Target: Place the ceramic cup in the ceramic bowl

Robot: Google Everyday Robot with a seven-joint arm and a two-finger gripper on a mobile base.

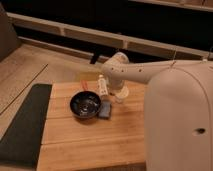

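The ceramic bowl (86, 105), dark and glossy, sits on the wooden table (90, 145) left of centre. The cream-white ceramic cup (123, 93) is to the right of the bowl, behind a blue-grey block. My gripper (117, 88) hangs down from the white arm (150, 72) right at the cup and partly hides it. I cannot tell whether it touches the cup.
A slim white bottle (103, 86) stands just left of the gripper, behind the bowl. A small blue-grey block (105, 109) lies beside the bowl's right rim. A dark mat (22, 122) lies along the table's left side. My white body (180, 125) fills the right.
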